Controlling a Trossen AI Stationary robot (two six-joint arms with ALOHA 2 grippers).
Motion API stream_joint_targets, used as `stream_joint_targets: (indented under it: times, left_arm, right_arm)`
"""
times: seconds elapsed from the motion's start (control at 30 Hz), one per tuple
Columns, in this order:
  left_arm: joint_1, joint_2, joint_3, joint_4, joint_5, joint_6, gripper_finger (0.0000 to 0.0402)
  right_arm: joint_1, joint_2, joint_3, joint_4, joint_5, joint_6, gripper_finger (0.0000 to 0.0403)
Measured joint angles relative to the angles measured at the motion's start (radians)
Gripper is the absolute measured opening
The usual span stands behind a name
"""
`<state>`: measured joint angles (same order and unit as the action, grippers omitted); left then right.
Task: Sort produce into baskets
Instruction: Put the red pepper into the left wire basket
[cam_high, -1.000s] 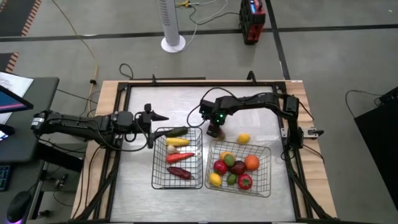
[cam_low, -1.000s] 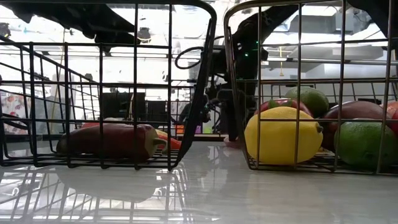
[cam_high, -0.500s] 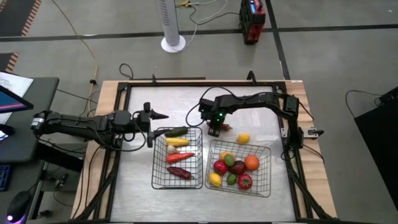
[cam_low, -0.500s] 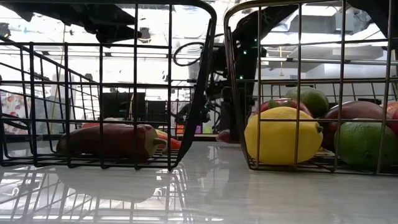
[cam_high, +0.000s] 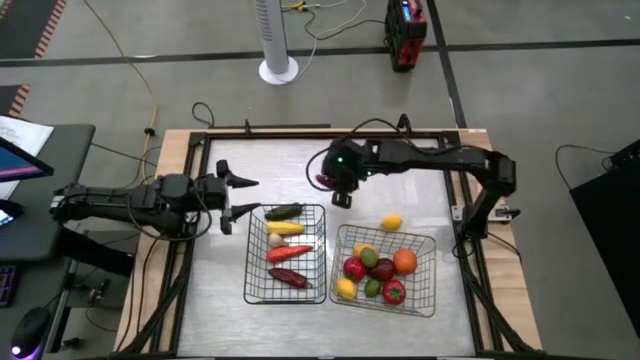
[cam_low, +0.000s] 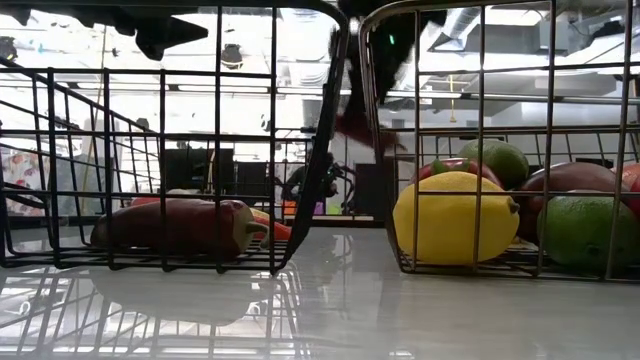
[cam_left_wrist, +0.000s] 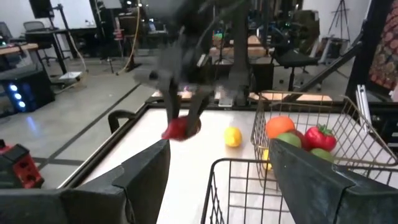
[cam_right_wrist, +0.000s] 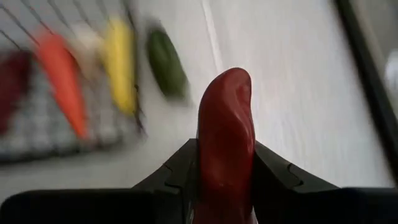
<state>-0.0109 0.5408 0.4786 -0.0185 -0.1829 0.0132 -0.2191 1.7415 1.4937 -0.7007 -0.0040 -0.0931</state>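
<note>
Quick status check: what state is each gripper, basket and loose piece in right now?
Right gripper: shut on red pepper, lifted above the table.
Red pepper: held, off the table.
Left gripper: open, empty, beside the left basket.
Left basket: holds long pieces.
Right basket: holds round pieces.
Lemon: loose on the table.

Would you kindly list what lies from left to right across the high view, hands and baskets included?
left hand → left basket holding the long produce → right hand, raised and gripping a long red piece → loose yellow fruit on the table → right basket of round produce.
</note>
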Motion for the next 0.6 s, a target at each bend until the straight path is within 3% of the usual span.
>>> stream_joint_targets:
  times: [0.2,0.37,0.6]
  left_arm:
    - [0.000,-0.005,-0.006,0.004,0.000,-0.018,0.0263]
    - [0.000,-0.005,-0.006,0.001,-0.051,-0.068,0.0263]
    - [0.000,-0.004,-0.006,-0.064,-0.059,-0.143,0.0263]
  right_arm:
    - [0.112,-0.039,0.000,0.291,-0.030,-0.044,0.0144]
    - [0.195,-0.001,0.000,0.480,-0.187,-0.039,0.0156]
    - [0.246,0.086,-0.001,0.525,-0.211,-0.025,0.0213]
